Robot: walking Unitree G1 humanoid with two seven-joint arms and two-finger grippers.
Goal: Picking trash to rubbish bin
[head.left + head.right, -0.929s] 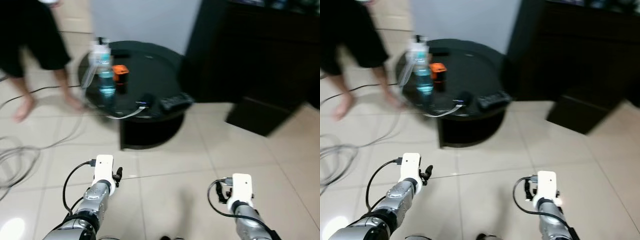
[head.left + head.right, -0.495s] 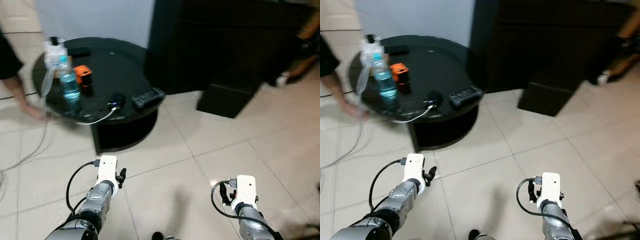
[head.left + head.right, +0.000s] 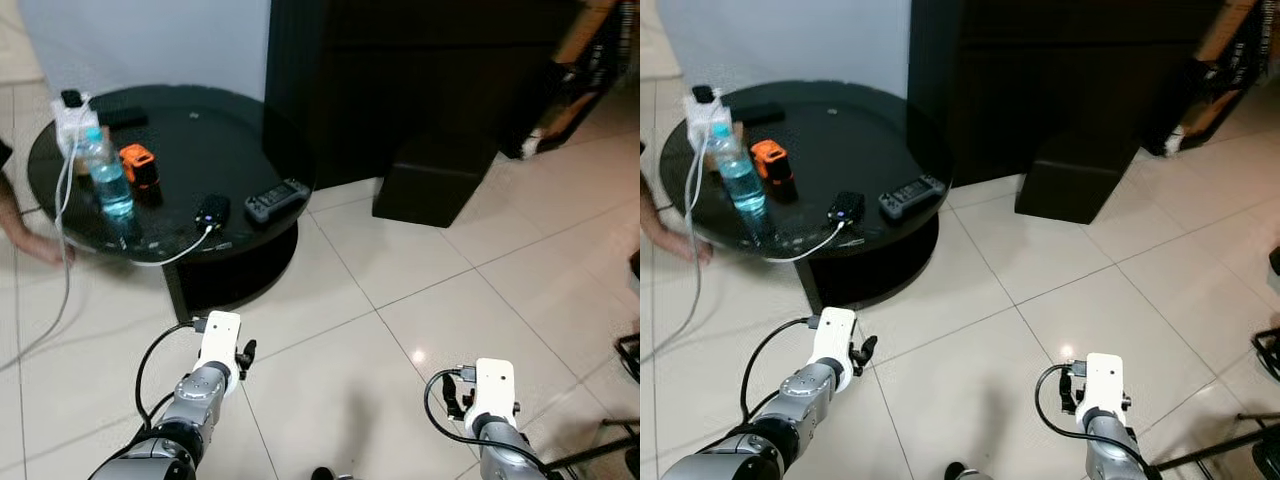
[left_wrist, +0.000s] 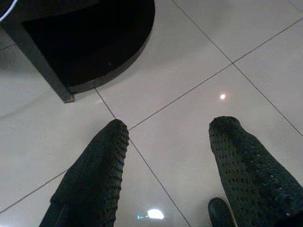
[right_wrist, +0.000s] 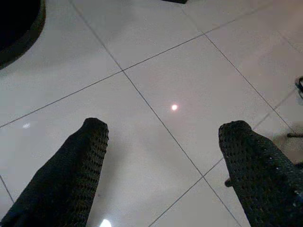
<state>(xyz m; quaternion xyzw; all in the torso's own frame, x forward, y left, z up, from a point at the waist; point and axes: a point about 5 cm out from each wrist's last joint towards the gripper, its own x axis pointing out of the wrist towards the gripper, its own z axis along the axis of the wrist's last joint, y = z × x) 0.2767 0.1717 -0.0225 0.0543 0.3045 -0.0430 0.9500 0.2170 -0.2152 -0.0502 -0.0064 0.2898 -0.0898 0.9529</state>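
Observation:
A clear plastic water bottle (image 3: 108,182) with blue liquid in it stands upright on the round black table (image 3: 236,238) ahead to my left. Both arms hang low over the tiled floor, well short of the table. My left arm (image 3: 218,340) is at the bottom left and my right arm (image 3: 493,385) at the bottom right. In the left wrist view the left gripper (image 4: 170,125) is open over bare tile near the table's base (image 4: 90,52). In the right wrist view the right gripper (image 5: 164,125) is open above bare tile, holding nothing.
On the table lie an orange gadget (image 3: 138,164), a black remote (image 3: 277,200), a small black device (image 3: 210,211) on a white cable, and a white box (image 3: 70,108). A dark cabinet (image 3: 400,70) and dark box (image 3: 432,180) stand behind. A person's foot (image 3: 35,246) is at the left.
The camera has swung to the right, so the table now sits further left in the picture and the person on the left is almost out of it. Both arms still hang as before.

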